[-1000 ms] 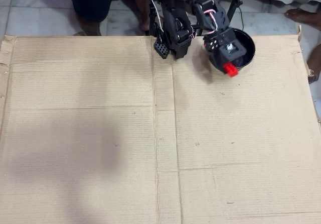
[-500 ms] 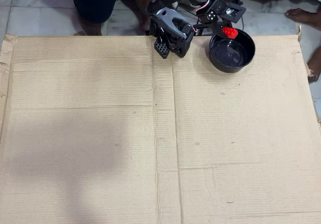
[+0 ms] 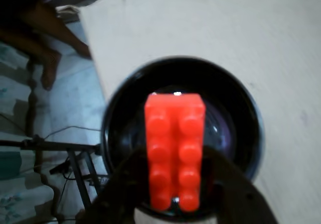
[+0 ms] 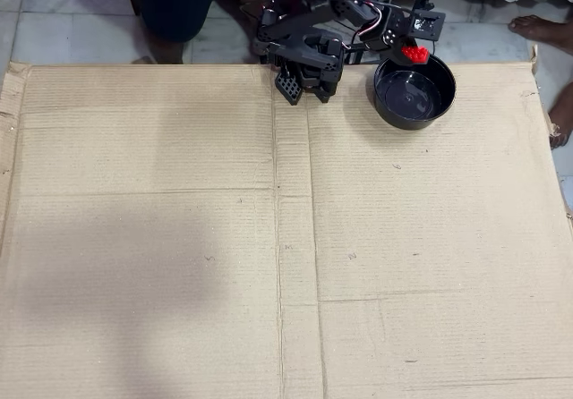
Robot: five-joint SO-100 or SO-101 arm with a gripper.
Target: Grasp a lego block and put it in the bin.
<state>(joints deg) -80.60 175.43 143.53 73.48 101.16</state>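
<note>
The red lego block [image 3: 175, 151] is held between my dark gripper fingers [image 3: 120, 189], studs facing the wrist camera. It hangs right above the round glossy black bowl [image 3: 241, 128], over the bowl's inside. In the overhead view my gripper [image 4: 412, 48] is shut on the red block [image 4: 414, 55] at the far rim of the black bowl [image 4: 414, 104], which stands at the far right of the cardboard next to the arm's base [image 4: 309, 63]. Nothing else shows inside the bowl.
A large brown cardboard sheet [image 4: 286, 238] covers the table. Its edge runs close to the bowl in the wrist view [image 3: 95, 58], with tiled floor, a metal stand [image 3: 75, 153] and a person's foot [image 3: 50, 68] beyond. Another bare foot [image 4: 542, 28] is at the far right.
</note>
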